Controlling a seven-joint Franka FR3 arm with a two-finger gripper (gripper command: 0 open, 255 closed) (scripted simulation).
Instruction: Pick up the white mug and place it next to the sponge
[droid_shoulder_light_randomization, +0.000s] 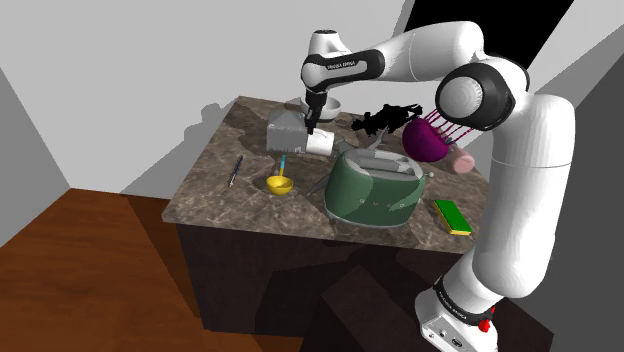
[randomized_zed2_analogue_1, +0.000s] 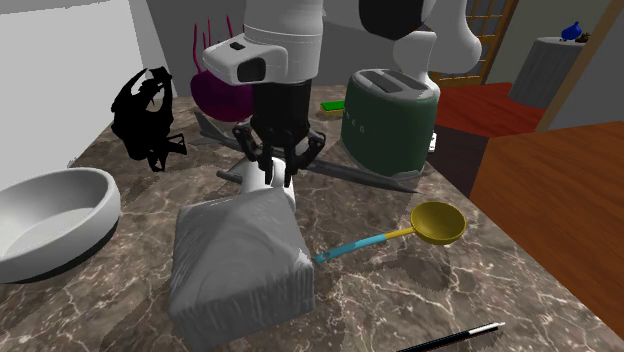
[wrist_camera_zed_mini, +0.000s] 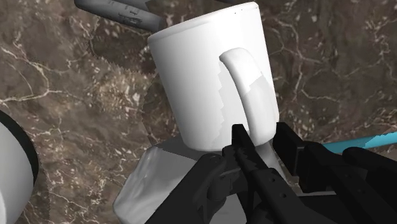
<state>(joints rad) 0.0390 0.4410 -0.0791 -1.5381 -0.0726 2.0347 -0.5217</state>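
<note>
The white mug lies on its side on the dark marble counter, handle facing up toward the hand, its base against a grey block. My black gripper is shut on the mug's handle, one finger on each side of the loop. The shoulder view has the gripper pointing down at the mug, between the grey block and a green toaster. The green and yellow sponge lies flat near the counter's corner, on the toaster's far side from the mug. In the second exterior view the mug peeks out behind the block.
A yellow scoop with a blue handle and a pen lie on the shoulder view's left of the toaster. A white bowl, a black figure and a purple object stand along the back. A grey utensil lies beyond the mug.
</note>
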